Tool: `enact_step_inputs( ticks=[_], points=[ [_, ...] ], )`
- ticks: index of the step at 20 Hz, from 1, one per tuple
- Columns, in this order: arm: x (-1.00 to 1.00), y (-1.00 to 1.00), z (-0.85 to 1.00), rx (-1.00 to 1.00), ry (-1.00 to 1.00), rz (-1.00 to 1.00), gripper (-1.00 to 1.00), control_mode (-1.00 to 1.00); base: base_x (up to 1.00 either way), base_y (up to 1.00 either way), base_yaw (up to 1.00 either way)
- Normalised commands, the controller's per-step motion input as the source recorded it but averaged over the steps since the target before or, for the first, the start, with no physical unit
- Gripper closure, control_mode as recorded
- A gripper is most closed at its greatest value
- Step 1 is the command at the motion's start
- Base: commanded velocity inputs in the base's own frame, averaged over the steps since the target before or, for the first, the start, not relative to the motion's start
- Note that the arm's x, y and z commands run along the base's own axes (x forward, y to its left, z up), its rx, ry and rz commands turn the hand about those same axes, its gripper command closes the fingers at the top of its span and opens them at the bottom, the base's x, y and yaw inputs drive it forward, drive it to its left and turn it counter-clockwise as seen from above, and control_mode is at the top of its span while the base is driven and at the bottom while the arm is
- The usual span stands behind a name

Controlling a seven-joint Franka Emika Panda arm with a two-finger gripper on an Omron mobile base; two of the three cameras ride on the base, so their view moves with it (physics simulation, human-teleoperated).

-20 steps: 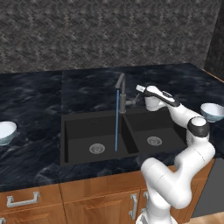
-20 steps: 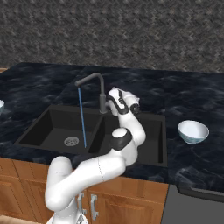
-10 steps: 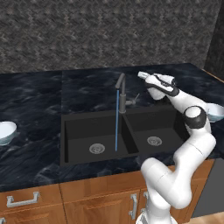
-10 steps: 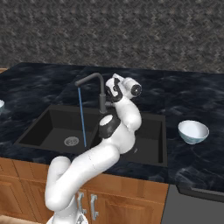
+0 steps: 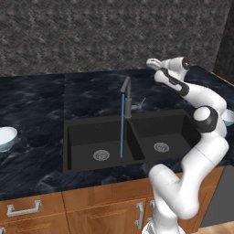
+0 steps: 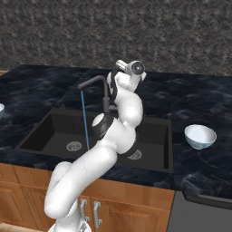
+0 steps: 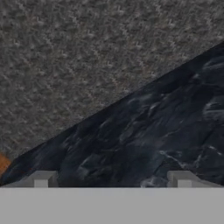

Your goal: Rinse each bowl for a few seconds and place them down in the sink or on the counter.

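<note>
Two finger tips of the gripper (image 7: 112, 179) stand well apart with nothing between them, pointing at the black marbled tabletop (image 7: 166, 131) where it meets the grey speckled back wall (image 7: 78, 57). From the left base camera, the gripper (image 5: 152, 62) hangs high above the back of the tabletop (image 5: 36, 100), behind and to the right of the faucet (image 5: 127, 98), the white arm (image 5: 201, 119) arching up over the right basin. A thin blue stream of water (image 5: 122, 125) falls from the faucet spout into the left basin of the sink (image 5: 75, 137), landing near its round silver drain (image 5: 101, 155). One bowl (image 5: 6, 138) sits upright on the tabletop well left of the sink, cut by the picture's edge. From the right base camera, a second bowl (image 6: 200, 136) rests upright on the tabletop (image 6: 199, 99) just right of the sink (image 6: 163, 136), well apart from the gripper (image 6: 120, 64). Brown wooden cabinets (image 5: 82, 210) with silver handles run below.
</note>
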Motion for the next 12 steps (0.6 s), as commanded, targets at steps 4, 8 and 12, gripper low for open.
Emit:
enact_step_inputs(
  ticks=[4,8,12],
  points=[
    [-0.58,-0.25,0.43,0.00,0.12,-0.09,-1.00,-1.00,0.00,0.00,0.00],
    [-0.80,-0.34,0.23,0.00,0.04,-0.05,-1.00,-1.00,0.00,0.00,0.00],
    [-0.81,-0.24,0.23,0.00,0.00,-0.01,-1.00,-1.00,0.00,0.00,0.00]
  ],
)
